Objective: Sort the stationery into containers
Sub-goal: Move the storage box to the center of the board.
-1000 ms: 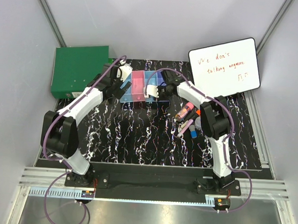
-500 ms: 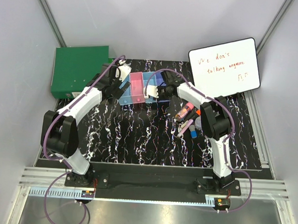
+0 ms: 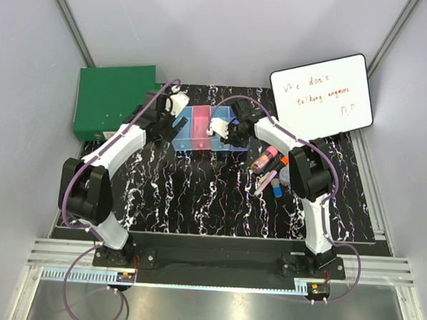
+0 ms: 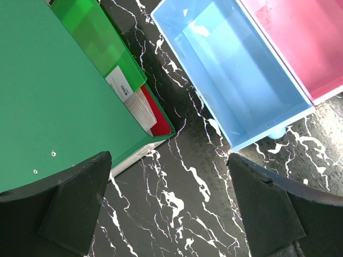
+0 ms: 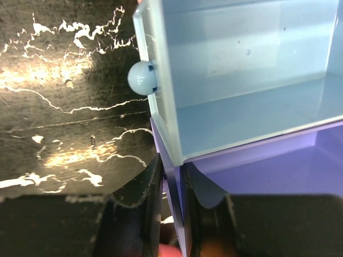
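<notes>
The containers (image 3: 198,128), a row of joined translucent bins, lie at the back middle of the mat. My right gripper (image 3: 227,131) is shut on the side wall of the purple bin (image 5: 268,166), one finger inside and one outside (image 5: 172,199). The light blue bin (image 5: 241,69) next to it holds nothing. My left gripper (image 3: 174,111) hangs open over the bare mat (image 4: 169,209), between the green box (image 4: 48,91) and the end light blue bin (image 4: 230,69); the pink bin (image 4: 305,43) is beside that. The stationery (image 3: 268,171) lies in a small heap right of centre, with a pink-capped tube (image 3: 265,158).
A large flat green box (image 3: 113,99) sits at the back left, close to my left gripper. A white writing board (image 3: 321,90) with red handwriting leans at the back right. A small pale round knob (image 5: 142,77) sticks out from the light blue bin's outer wall.
My right gripper has closed onto the purple bin's wall, and the row of bins has swung round and shifted a little to the right. The left gripper has stayed open.
</notes>
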